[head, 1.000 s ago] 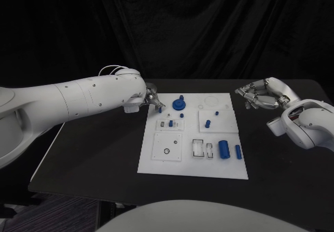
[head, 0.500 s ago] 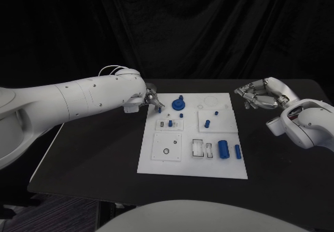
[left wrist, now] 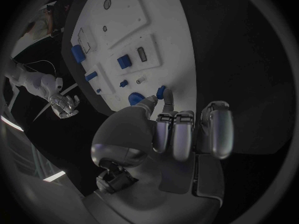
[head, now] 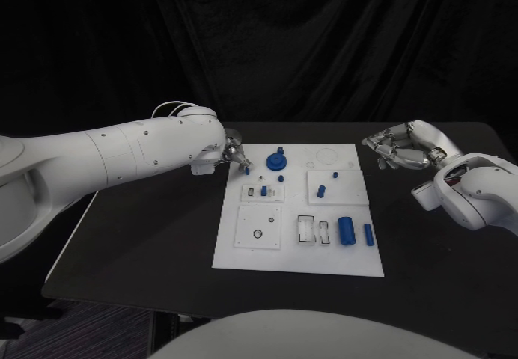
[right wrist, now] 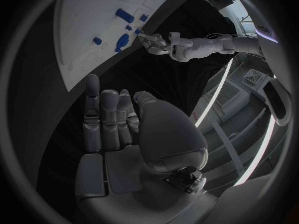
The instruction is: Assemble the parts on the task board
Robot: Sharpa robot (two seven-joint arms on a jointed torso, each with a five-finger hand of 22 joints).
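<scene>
My left hand (head: 232, 155) pinches a small blue cylindrical peg (left wrist: 162, 92) at its fingertips, holding it just over the far left corner of the flat white rectangular task board (head: 275, 243). Other blue parts stand elsewhere on the board. My right hand (head: 400, 147) hovers beside the board's right edge, fingers loosely curled, holding nothing.

- Task board (head: 243, 254): smooth matt white plastic by its look.
- Parts (head: 347, 230): glossy blue plastic.
- Table (head: 151, 239): matt black.
- Left hand (left wrist: 181, 134) and right hand (right wrist: 115, 119): satin silver metal.
- Backdrop (head: 324, 60): black cloth.
</scene>
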